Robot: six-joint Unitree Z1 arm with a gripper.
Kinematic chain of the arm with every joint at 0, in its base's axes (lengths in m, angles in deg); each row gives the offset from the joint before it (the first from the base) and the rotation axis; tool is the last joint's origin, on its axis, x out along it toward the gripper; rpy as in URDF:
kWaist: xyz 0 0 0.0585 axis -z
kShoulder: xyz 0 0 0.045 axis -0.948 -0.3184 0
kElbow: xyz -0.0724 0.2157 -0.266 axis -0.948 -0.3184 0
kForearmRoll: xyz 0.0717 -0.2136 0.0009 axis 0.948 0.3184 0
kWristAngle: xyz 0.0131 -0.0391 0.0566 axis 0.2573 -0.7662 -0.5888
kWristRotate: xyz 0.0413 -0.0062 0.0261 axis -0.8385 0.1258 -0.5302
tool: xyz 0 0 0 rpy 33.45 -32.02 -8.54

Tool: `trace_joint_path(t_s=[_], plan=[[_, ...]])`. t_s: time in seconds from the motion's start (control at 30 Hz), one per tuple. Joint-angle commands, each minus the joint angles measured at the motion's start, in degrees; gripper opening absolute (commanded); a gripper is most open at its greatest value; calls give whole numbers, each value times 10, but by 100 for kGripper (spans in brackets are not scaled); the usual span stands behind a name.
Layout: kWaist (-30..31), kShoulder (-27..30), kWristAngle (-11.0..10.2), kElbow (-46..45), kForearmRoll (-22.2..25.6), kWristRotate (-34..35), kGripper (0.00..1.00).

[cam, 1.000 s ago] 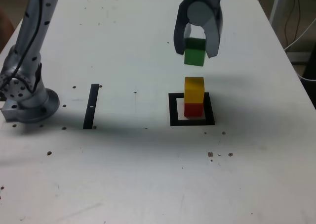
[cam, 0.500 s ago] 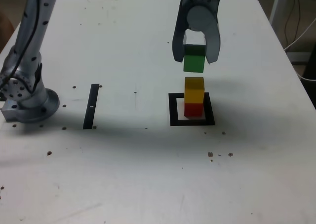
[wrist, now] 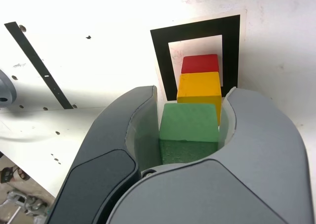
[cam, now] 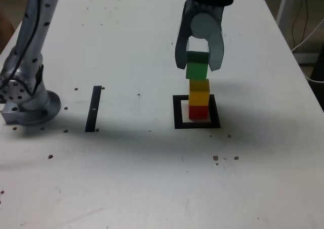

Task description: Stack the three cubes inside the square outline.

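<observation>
Exterior view: gripper [cam: 198, 67] pinching the green cube [cam: 197, 70] between its two jaws, directly over the yellow cube [cam: 199, 91], which sits on the red cube [cam: 198, 111] inside the square outline [cam: 178, 113]. Green appears to touch or nearly touch yellow; contact cannot be confirmed. Black strip [cam: 93, 108] lies well apart toward the exterior view's left. Wrist view: gripper [wrist: 190, 130] clamps the green cube [wrist: 189, 122]; yellow cube [wrist: 198, 87] and red cube [wrist: 200, 64] line up beyond it within the square outline [wrist: 160, 61]. Risk: green looks slightly offset from yellow, so release could leave an overhang; a jaw brushing the stack on opening could topple it.
</observation>
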State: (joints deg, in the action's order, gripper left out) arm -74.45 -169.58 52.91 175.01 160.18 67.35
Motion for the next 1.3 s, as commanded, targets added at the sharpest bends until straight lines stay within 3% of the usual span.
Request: trace_joint_path(t_s=[0.0, 0.5, 0.57, 0.7, 0.77, 0.87, 1.27], plan=[[2, -5, 1, 0, 4, 2, 38], [7, -19, 9, -3, -8, 7, 40], [7, -19, 9, -5, -9, 7, 49], [7, -19, 9, -8, -11, 7, 82], [7, -18, 9, -9, -11, 7, 95], [7, -17, 8, -10, -11, 7, 98], [7, -4, 4, -12, -9, 8, 99]])
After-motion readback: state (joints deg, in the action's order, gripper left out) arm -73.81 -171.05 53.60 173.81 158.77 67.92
